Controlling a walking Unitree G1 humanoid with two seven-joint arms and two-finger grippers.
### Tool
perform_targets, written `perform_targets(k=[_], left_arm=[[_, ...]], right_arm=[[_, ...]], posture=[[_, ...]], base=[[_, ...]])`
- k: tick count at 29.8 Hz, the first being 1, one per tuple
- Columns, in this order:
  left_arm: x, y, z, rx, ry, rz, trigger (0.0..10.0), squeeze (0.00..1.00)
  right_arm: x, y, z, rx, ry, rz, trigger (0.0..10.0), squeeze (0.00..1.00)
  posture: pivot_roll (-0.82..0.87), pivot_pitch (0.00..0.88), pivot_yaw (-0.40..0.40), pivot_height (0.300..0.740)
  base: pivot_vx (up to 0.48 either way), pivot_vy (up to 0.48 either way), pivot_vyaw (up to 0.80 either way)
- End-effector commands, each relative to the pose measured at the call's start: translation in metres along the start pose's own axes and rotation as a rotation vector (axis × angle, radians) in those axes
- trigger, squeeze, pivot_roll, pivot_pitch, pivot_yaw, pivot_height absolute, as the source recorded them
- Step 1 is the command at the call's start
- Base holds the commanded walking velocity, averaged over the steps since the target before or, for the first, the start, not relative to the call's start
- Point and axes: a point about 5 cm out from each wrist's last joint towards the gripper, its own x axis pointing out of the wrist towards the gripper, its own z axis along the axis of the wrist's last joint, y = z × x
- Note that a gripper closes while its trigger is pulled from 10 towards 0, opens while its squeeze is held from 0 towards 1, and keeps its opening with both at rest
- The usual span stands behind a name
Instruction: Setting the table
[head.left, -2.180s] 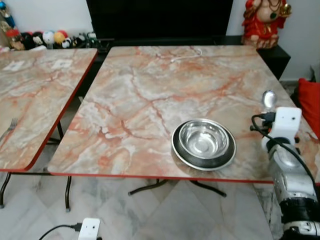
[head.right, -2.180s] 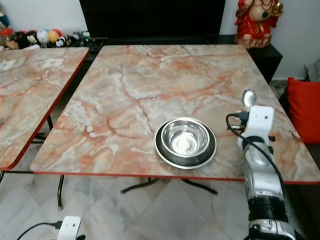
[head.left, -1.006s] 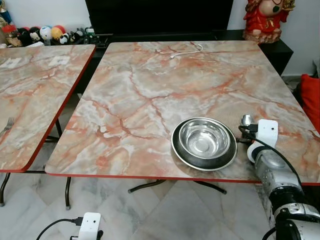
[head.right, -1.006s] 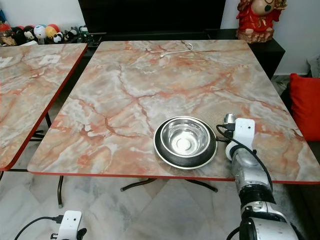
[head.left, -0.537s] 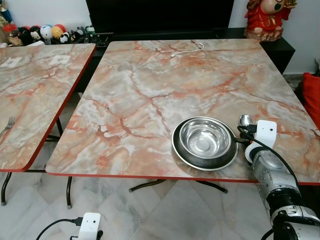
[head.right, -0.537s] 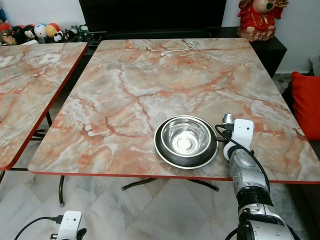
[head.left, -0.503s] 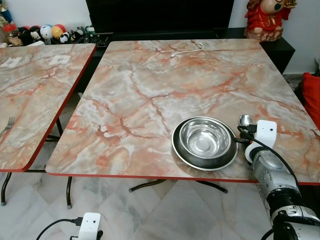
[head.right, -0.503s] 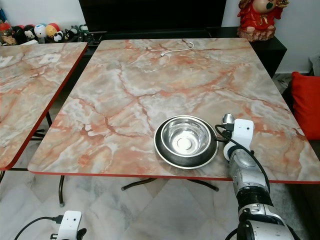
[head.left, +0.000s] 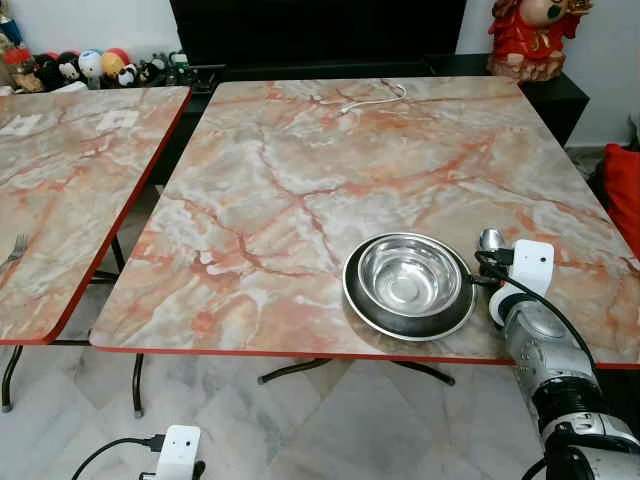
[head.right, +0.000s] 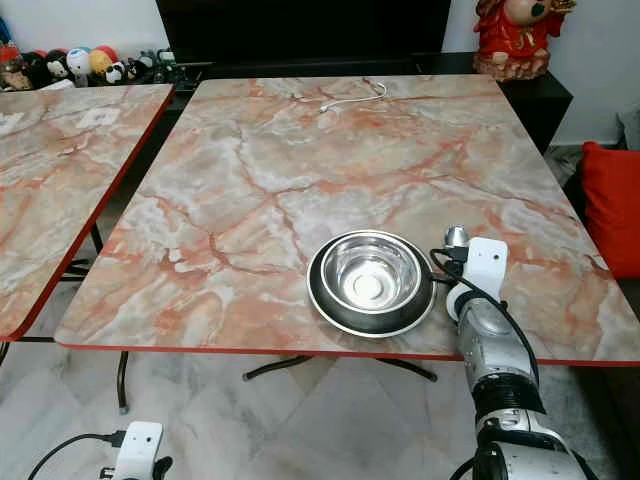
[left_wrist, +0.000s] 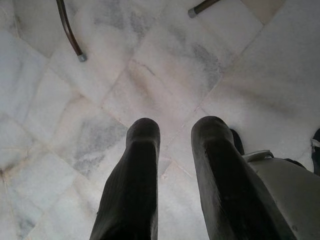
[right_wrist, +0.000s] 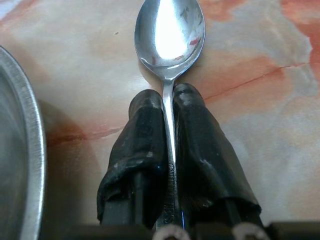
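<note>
A: How do the jaws stand?

B: The right gripper (right_wrist: 167, 102) has its two black fingers (right_wrist: 142, 145) pressed shut on the thin handle of a shiny steel spoon (right_wrist: 170, 37); the bowl of the spoon faces up, sticks out past the fingertips and lies low over the pink-and-orange marbled table (head.left: 300, 190), though I cannot tell whether it touches.

A: And the other one?

B: The left gripper (left_wrist: 172, 127) hangs over the pale marble floor tiles (left_wrist: 165, 65), fingers parted with a small gap and nothing between them; dark table legs show near it.

A: What lies around the spoon?

B: Just beside it, on the robot's left, a round polished steel bowl (head.left: 408, 275) sits in a dark-rimmed round plate (head.left: 362, 310) near the table's front edge; a white cable (head.left: 372, 98) lies at the far edge; a second marbled table (head.left: 60, 190) stands close by to the left; a red figurine (head.left: 528, 35) stands beyond the far right corner
</note>
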Motion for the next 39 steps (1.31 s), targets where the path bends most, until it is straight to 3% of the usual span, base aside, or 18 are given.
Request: perform_targets(k=[1,11,12,14,15,18,19,20,21,35,36,38,39], left_arm=[[-0.0022,0.0053,-0.0084,0.012,0.028,0.008,10.0,0.00],[-0.0026,0.0054,-0.0100,0.013,0.033,0.009,10.0,0.00],[-0.0028,0.0055,-0.0105,0.013,0.034,0.009,10.0,0.00],[-0.0028,0.0055,-0.0108,0.013,0.035,0.009,10.0,0.00],[-0.0029,0.0056,-0.0108,0.013,0.036,0.009,10.0,0.00],[-0.0029,0.0057,-0.0112,0.013,0.037,0.009,10.0,0.00],[-0.0030,0.0056,-0.0114,0.014,0.038,0.009,10.0,0.00],[-0.0030,0.0056,-0.0115,0.014,0.038,0.009,10.0,0.00],[-0.0031,0.0057,-0.0117,0.014,0.039,0.009,10.0,0.00],[-0.0032,0.0063,-0.0123,0.014,0.042,0.010,10.0,0.00],[-0.0032,0.0063,-0.0123,0.014,0.043,0.009,10.0,0.00],[-0.0032,0.0064,-0.0124,0.014,0.043,0.010,10.0,0.00],[-0.0032,0.0063,-0.0125,0.014,0.044,0.010,10.0,0.00]], right_arm=[[-0.0012,0.0028,-0.0050,0.016,0.010,0.013,10.0,0.40],[-0.0013,0.0024,-0.0053,0.011,0.014,0.009,10.0,0.34],[-0.0014,0.0021,-0.0055,0.010,0.015,0.009,10.0,0.40],[-0.0014,0.0022,-0.0056,0.010,0.015,0.010,10.0,0.40],[-0.0014,0.0026,-0.0056,0.011,0.015,0.013,10.0,0.70],[-0.0013,0.0029,-0.0058,0.009,0.016,0.016,10.0,0.78],[-0.0013,0.0028,-0.0059,0.007,0.016,0.014,10.0,0.56],[-0.0014,0.0028,-0.0059,0.006,0.016,0.014,10.0,0.56],[-0.0014,0.0029,-0.0060,0.005,0.017,0.014,10.0,0.00],[-0.0009,0.0021,-0.0046,0.002,0.013,0.010,10.0,0.00],[-0.0009,0.0022,-0.0045,0.002,0.013,0.010,10.0,0.10],[-0.0008,0.0022,-0.0044,0.002,0.012,0.010,10.0,0.12],[-0.0008,0.0001,-0.0040,0.000,0.010,-0.010,10.0,1.00]], posture=[[-0.07,0.096,0.057,0.740],[-0.07,0.095,0.058,0.740],[-0.07,0.096,0.058,0.740],[-0.07,0.096,0.058,0.740],[-0.07,0.096,0.059,0.740],[-0.07,0.096,0.059,0.740],[-0.07,0.097,0.059,0.740],[-0.07,0.096,0.059,0.740],[-0.07,0.097,0.059,0.740],[-0.07,0.094,0.059,0.740],[-0.07,0.094,0.059,0.740],[-0.07,0.094,0.059,0.740],[-0.07,0.094,0.058,0.740]], base=[[0.000,0.000,0.00],[0.000,0.000,0.00],[0.000,0.000,0.00],[0.000,0.000,0.00],[0.000,0.000,0.00],[0.000,0.000,0.00],[0.000,0.000,0.00],[0.000,0.000,0.00],[0.000,0.000,0.00],[0.000,0.000,0.00],[0.000,0.000,0.00],[0.000,0.000,0.00],[0.000,0.000,0.00]])
